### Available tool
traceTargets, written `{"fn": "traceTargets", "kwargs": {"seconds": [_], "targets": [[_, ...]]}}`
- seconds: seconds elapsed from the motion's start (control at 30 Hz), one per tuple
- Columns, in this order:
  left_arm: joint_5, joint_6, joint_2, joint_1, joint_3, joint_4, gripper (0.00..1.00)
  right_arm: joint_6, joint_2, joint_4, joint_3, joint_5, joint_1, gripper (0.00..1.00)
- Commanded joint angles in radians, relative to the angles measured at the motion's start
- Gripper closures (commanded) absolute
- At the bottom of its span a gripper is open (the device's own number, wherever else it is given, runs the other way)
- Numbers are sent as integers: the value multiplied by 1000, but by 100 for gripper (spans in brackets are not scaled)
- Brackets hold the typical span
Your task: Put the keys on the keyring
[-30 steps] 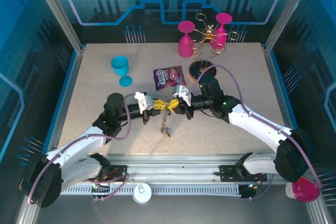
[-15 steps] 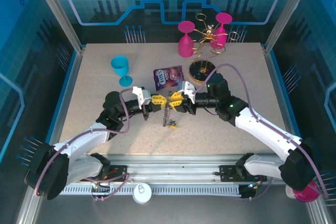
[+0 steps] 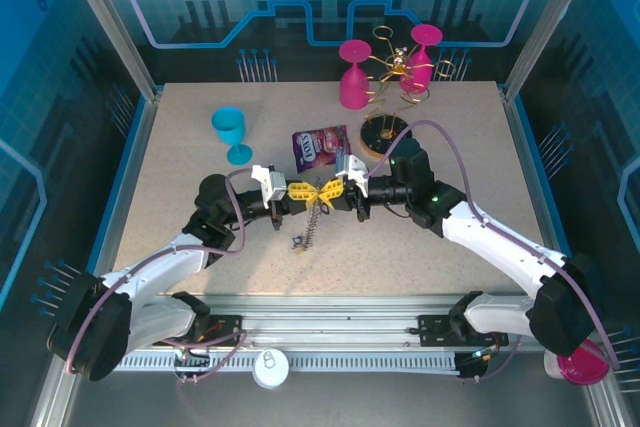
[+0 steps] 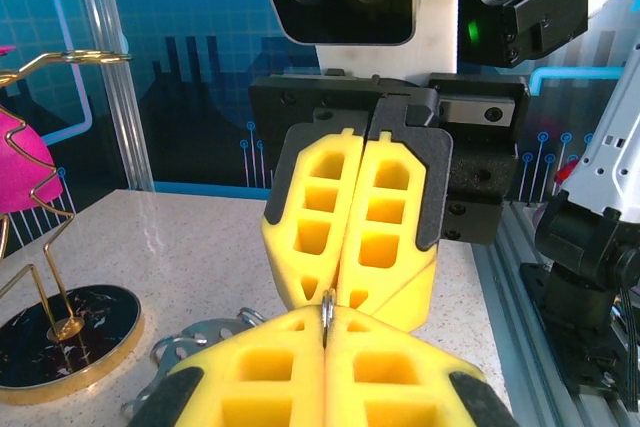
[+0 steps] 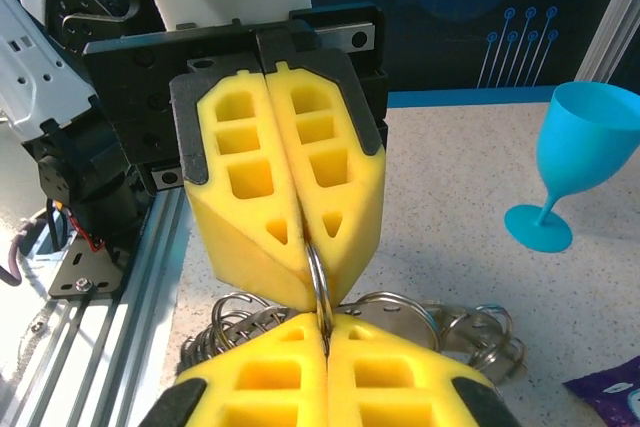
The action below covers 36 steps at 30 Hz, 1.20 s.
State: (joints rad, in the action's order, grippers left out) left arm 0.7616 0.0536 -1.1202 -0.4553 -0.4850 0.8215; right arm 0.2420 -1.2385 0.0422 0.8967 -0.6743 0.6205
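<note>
Writing: we see pale lettering on the purple snack packet (image 3: 320, 147), just above the pincers in the overhead view, but it is too small for us to read. We find no other label.
Left arm: it reaches from the lower left of the overhead frame to the middle of the table (image 3: 470, 162), forearm raised well above it, wrist pointing right.
Right arm: it comes in from the lower right, elbow bent and raised, wrist pointing left, so the two arms meet tip to tip.
Left pincer (image 3: 303, 191): its yellow pads are pressed together on a thin metal wire, which in its own wrist view (image 4: 327, 322) runs up out of the seam between them.
Right pincer (image 3: 332, 192): closed in the same way on the same wire. In its wrist view (image 5: 325, 332) it faces the left pincer's tips, almost touching them.
Keyring (image 5: 316, 269): it is the thin grey wire pinched by both pincers, spanning the small gap between them at the frame's centre.
Small rings (image 5: 400, 319): a bunch of them lies just behind the right pincer's pads, and overhead a string of them runs down toward the near edge.
Keys (image 3: 297, 241): they are small dark pieces at the lower end of that string, below the left pincer. We cannot tell whether they touch the table.
Blue goblet (image 3: 232, 133): it stands upright to the upper left, well apart.
</note>
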Motion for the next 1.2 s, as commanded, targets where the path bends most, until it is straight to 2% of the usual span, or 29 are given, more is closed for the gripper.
{"fn": "traceTargets", "kwargs": {"seconds": [0.0,0.1,0.17,0.23,0.33,0.43,0.47,0.5,0.63,0.8,1.0,1.17], "targets": [[26,-11,-2,0,-5,61,100,-13,-9,60,8,-57,3,94],[25,-9,-2,0,-2,56,100,-27,-15,83,4,-62,2,81],[29,-11,-2,0,-2,56,100,-33,-21,95,2,-72,3,81],[35,-11,-3,0,-3,50,100,-39,-27,108,2,-78,3,84],[41,-10,-8,0,-7,35,100,-38,-33,119,4,-87,3,98],[24,9,-4,0,-11,-2,100,-18,-29,88,8,-73,3,100],[17,30,5,0,-13,-37,99,-1,-27,63,11,-62,4,100],[1,57,15,0,-19,-83,90,19,-24,27,18,-44,3,100],[-80,200,62,-12,-59,-334,78,116,-38,-189,70,57,11,100],[-208,417,80,-85,-129,-642,77,216,-70,-377,146,164,51,100],[-246,484,54,-105,-175,-756,85,257,-103,-459,214,208,83,100],[-262,505,63,-105,-181,-791,80,264,-102,-481,233,212,90,100]]}}
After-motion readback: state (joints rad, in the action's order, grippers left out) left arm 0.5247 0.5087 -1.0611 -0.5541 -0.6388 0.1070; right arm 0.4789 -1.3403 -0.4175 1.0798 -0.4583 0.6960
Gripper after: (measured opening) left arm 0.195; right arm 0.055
